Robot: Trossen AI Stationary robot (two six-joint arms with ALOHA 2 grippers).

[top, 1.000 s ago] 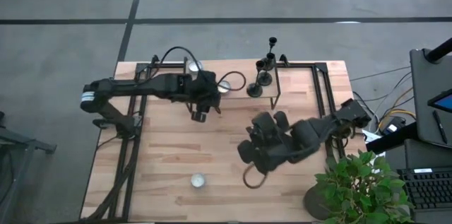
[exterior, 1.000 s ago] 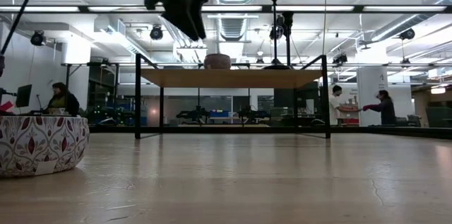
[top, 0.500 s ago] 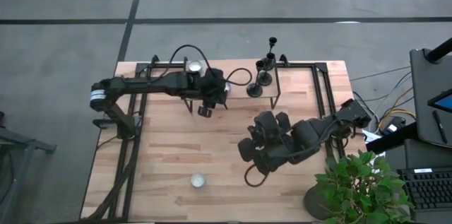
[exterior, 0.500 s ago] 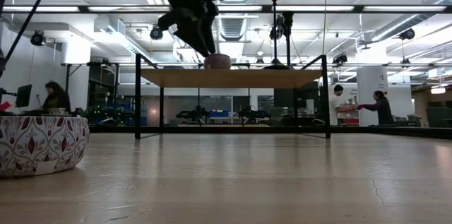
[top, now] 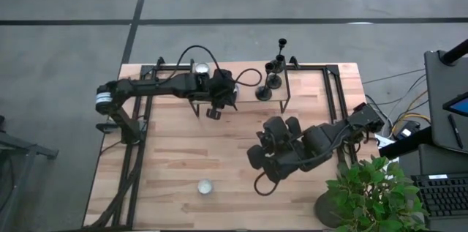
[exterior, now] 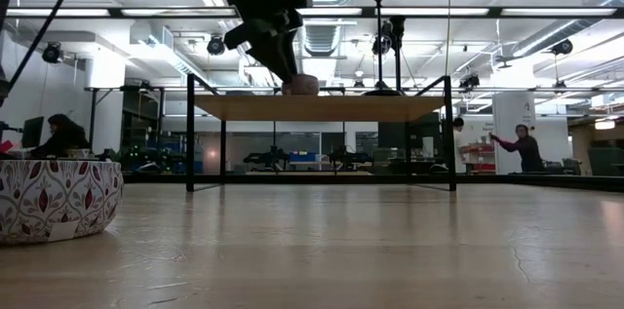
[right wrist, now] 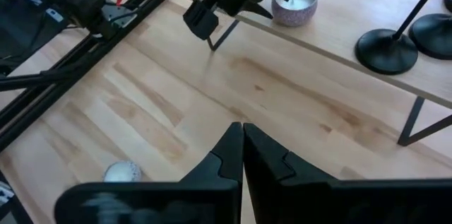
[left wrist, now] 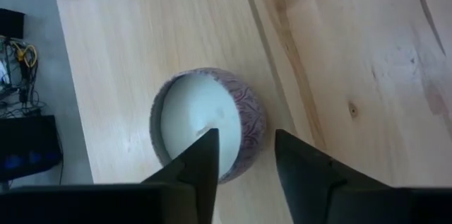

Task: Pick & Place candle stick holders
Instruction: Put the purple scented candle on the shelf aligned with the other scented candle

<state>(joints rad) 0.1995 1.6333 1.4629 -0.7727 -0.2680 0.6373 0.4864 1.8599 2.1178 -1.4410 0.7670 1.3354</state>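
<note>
Three black candle stick holders (top: 273,78) stand on their round bases on a raised wooden shelf (top: 311,78) at the table's far side; they also show in the low view (exterior: 380,36), and their bases show in the right wrist view (right wrist: 387,42). A small patterned candle cup (left wrist: 208,121) with white wax stands on the shelf to their left. My left gripper (top: 229,94) is open right over this cup. My right gripper (right wrist: 242,146) is shut and empty above the table's middle right (top: 267,140). My left gripper comes at the candle cup from above, pointing down. One finger (left wrist: 205,150) is over the wax inside the cup and the other (left wrist: 293,157) is outside the cup's wall (left wrist: 258,128). I cannot tell whether either finger touches the wall.
A second patterned candle (top: 205,186) stands on the table near its near edge, large at the left in the low view (exterior: 54,197). The shelf's black metal legs (right wrist: 219,33) rise from the table. A potted plant (top: 369,195) is at the near right corner.
My left gripper has gone toward the table's far right and down, from beside the shelf onto the candle cup on it, and its fingers now straddle the cup's wall.
</note>
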